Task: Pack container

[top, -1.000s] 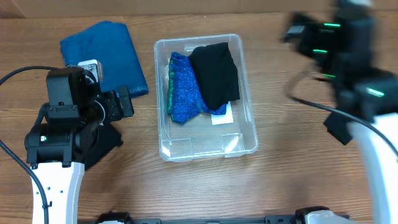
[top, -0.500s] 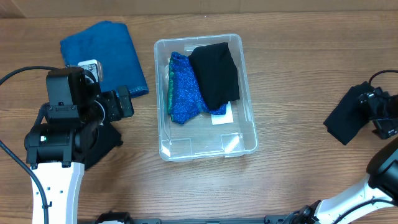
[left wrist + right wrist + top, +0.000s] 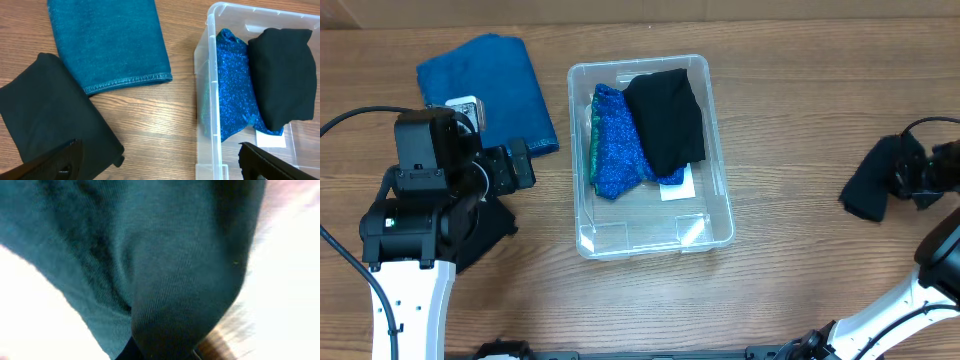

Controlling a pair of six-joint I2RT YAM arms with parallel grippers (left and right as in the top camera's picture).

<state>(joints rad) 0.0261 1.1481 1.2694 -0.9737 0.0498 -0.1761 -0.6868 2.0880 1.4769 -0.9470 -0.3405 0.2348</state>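
Broadly, a wooden table [image 3: 790, 80] carries everything, and the container [image 3: 572, 150] sits at its middle, long side running away from the robot. Inside, at the far end, a folded black cloth [image 3: 668, 120] lies on the right. It partly overlaps a sparkly blue cloth [image 3: 618, 150] pressed against the left wall. The near end of the bin holds nothing but its clear floor.

A teal towel [image 3: 505, 80] lies flat to the far left of the bin, apart from it. Nearer the robot, a black garment [image 3: 50, 115] lies on the wood just beside the towel, below the left gripper [image 3: 160, 162], whose fingers are spread wide with nothing between them.

Well to the right, a dark cloth [image 3: 870, 185] bunches against the right gripper [image 3: 915, 175]. Fabric fills that wrist view, and its jaws pinch the cloth.

A white label [image 3: 677, 188] shows beside the blue cloth's near edge.
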